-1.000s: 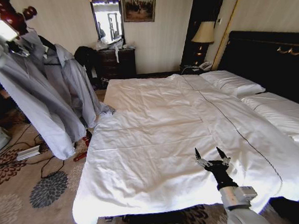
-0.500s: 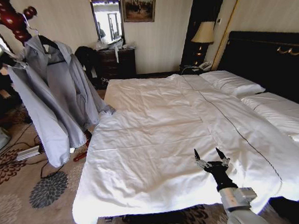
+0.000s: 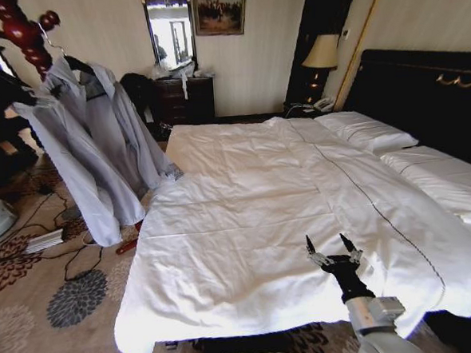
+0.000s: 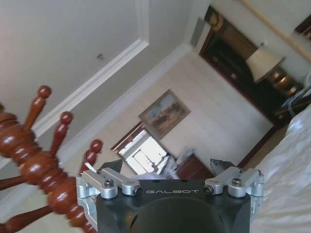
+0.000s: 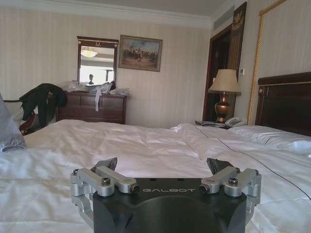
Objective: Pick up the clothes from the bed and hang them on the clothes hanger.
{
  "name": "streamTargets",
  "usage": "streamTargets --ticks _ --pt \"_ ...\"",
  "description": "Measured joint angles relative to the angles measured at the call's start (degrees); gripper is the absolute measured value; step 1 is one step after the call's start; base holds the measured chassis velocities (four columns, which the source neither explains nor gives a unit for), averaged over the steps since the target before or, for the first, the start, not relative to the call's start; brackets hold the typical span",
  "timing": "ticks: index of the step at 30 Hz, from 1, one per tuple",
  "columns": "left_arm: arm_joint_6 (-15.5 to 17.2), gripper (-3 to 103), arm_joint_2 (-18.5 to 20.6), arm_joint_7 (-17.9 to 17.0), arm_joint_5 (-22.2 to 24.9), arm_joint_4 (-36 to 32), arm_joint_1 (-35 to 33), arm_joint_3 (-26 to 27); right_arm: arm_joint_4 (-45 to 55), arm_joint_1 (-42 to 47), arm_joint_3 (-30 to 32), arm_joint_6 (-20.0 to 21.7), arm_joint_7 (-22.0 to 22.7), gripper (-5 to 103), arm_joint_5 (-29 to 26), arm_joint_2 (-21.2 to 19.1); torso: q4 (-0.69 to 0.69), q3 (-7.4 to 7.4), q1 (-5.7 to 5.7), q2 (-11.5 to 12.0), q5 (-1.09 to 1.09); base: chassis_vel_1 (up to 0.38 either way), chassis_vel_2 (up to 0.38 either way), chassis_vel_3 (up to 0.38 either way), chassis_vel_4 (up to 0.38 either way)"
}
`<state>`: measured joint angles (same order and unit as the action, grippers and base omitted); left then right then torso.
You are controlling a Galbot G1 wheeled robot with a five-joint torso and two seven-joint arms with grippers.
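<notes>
The clothes, a silvery-grey jacket [image 3: 98,145], hang on the black clothes hanger [image 3: 75,66], whose wire hook sits on a peg of the reddish wooden stand [image 3: 23,33]. The jacket's hem brushes the bed's far left corner, and a bit of its fabric [image 5: 9,131] shows from low over the bed. My left gripper [image 4: 166,164] is open and empty, up beside the stand's pegs [image 4: 58,141]. My right gripper [image 3: 329,247] is open and empty just above the white bed [image 3: 245,200], near its front edge; it is the gripper [image 5: 163,163] in the right wrist view.
A dark dresser [image 3: 184,98] with a black garment heap [image 3: 138,90] stands by the far wall under a mirror. Cables and small items lie on the patterned carpet [image 3: 56,251] below the stand. Lamp [image 3: 321,53] and black headboard [image 3: 422,93] are to the right.
My left arm has moved in toward the stand and the jacket. The jacket has swung right and now hangs free from the stand. The right gripper has barely moved.
</notes>
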<state>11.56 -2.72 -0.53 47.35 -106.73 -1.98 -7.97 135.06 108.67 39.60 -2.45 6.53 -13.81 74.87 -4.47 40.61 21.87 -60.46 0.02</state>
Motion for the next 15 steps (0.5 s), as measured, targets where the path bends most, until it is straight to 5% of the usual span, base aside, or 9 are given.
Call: streamTargets --ticks 9,15 --pt "-8.96 100 0.08 -8.78 11.25 -4.94 -9.98 0.81 0.5 1.25 0.68 -0.45 0.0 100 0.08 0.35 0.04 0.0 0.0 0.0 0.0 0.0 0.0 0.0 0.0" --pt "-10.28 100 -12.19 -11.86 10.61 -3.33 -20.91 9.17 3.09 4.83 3.73 -1.98 -0.39 100 1.87 3.21 -0.09 0.01 0.02 0.01 -0.04 0.0 0.0 0.0 0.0"
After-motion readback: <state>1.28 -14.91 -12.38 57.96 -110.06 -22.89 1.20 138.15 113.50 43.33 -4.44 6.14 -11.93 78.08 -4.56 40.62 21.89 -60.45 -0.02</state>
